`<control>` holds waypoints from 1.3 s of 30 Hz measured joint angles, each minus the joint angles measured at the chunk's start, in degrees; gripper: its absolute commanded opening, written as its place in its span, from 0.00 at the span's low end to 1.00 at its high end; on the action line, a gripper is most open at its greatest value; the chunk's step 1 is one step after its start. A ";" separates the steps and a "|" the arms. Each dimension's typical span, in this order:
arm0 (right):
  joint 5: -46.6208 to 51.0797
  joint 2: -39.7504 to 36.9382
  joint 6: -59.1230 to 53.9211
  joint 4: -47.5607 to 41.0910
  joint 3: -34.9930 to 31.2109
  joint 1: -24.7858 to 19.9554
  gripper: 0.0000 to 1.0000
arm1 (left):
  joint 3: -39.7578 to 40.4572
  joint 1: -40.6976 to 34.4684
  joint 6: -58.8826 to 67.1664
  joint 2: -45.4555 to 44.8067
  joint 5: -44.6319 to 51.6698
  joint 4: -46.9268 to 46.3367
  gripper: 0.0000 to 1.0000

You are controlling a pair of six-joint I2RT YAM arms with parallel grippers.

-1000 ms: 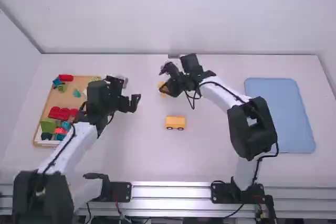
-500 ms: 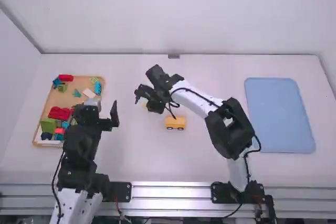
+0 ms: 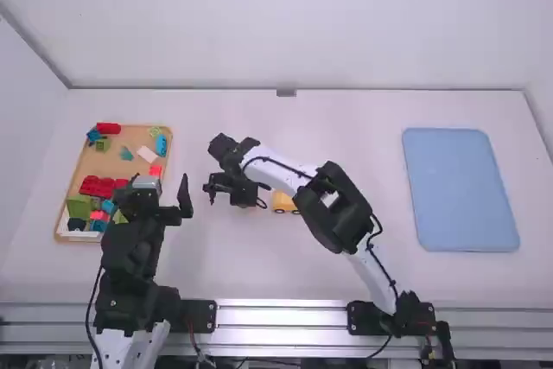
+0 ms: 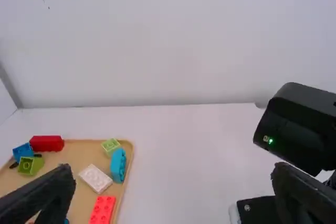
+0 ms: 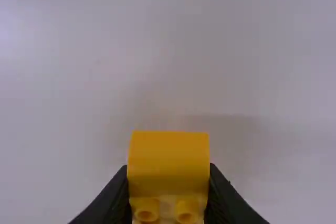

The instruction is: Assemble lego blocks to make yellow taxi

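One yellow block is pinched tight between the two fingers of the right gripper. Just beside that gripper, on its right in the high view, the yellow car bottom sits on the white table, wheels down. Its long way runs side to side. The block looks like the next bit of the taxi, but for now the right arm should set it down on the table, left of the car, and let go. The bumps and holes need to match to join the two, and a low slide could bump the car away. A bit farther off, left of both, the left gripper has its fingers wide apart with nothing in them. The right one is much nearer the car. Past the left gripper is the wooden tray of spare blocks.
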 measured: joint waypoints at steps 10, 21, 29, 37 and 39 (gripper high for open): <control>1.07 0.00 -0.37 1.81 -0.02 -0.26 0.58 | 0.00 -0.02 0.02 0.00 0.00 -0.20 0.99; 1.18 0.00 0.52 1.40 0.24 -0.63 0.98 | 0.00 -0.02 -0.17 0.00 -0.35 -0.96 0.99; 0.87 -8.50 2.78 7.52 -0.66 -6.40 0.98 | 0.00 0.59 2.05 3.02 5.05 4.63 0.99; -2.62 -31.30 8.44 26.67 -22.36 -14.99 0.98 | 4.09 0.74 9.86 28.76 15.37 10.43 0.99; -3.10 -34.47 9.73 31.56 -28.06 -16.02 0.98 | 6.69 1.18 12.33 34.53 18.40 10.34 0.99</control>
